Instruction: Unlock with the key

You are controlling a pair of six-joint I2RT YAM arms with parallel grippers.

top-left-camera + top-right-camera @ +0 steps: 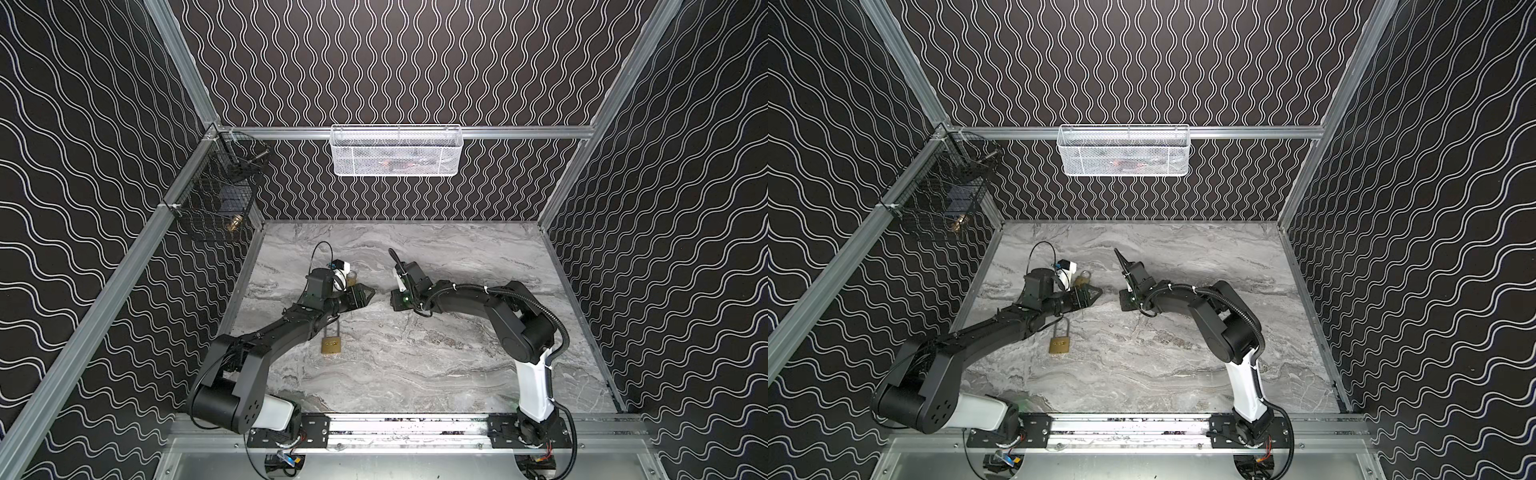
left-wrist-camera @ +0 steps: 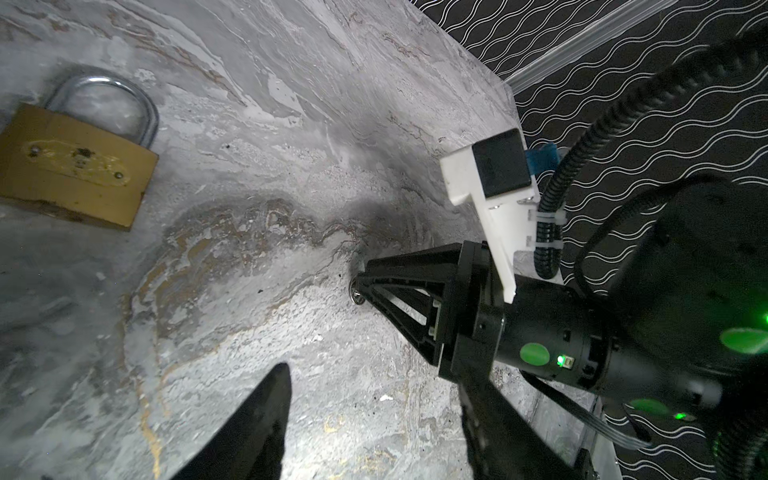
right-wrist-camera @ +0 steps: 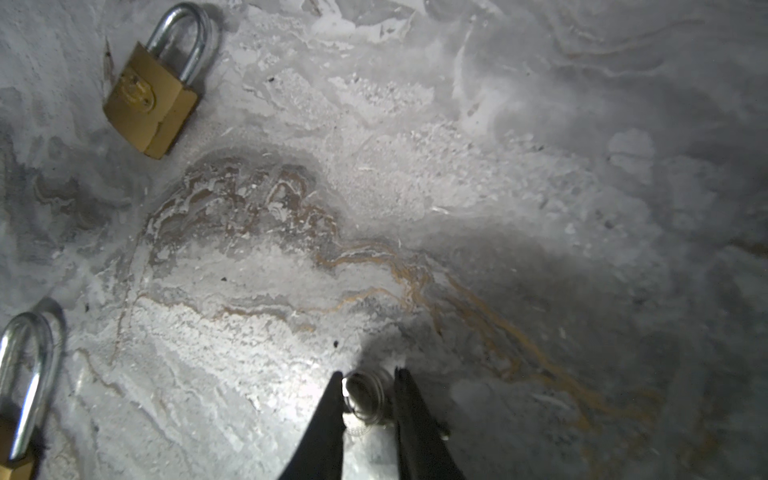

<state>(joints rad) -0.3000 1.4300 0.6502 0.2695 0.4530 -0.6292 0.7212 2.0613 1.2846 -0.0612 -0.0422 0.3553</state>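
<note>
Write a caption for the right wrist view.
Right gripper straddles a key ring on the marble table; two brass padlocks lie nearby.

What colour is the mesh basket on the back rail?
White mesh basket; clearest in a top view.

Two brass padlocks (image 3: 149, 95) (image 3: 25, 374) and one keyring (image 3: 365, 395).

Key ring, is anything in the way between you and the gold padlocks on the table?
Nothing visible does. In the right wrist view the key ring sits between the right gripper's fingers, and only bare marble table lies between it and the whole padlock or the half-seen padlock.
</note>
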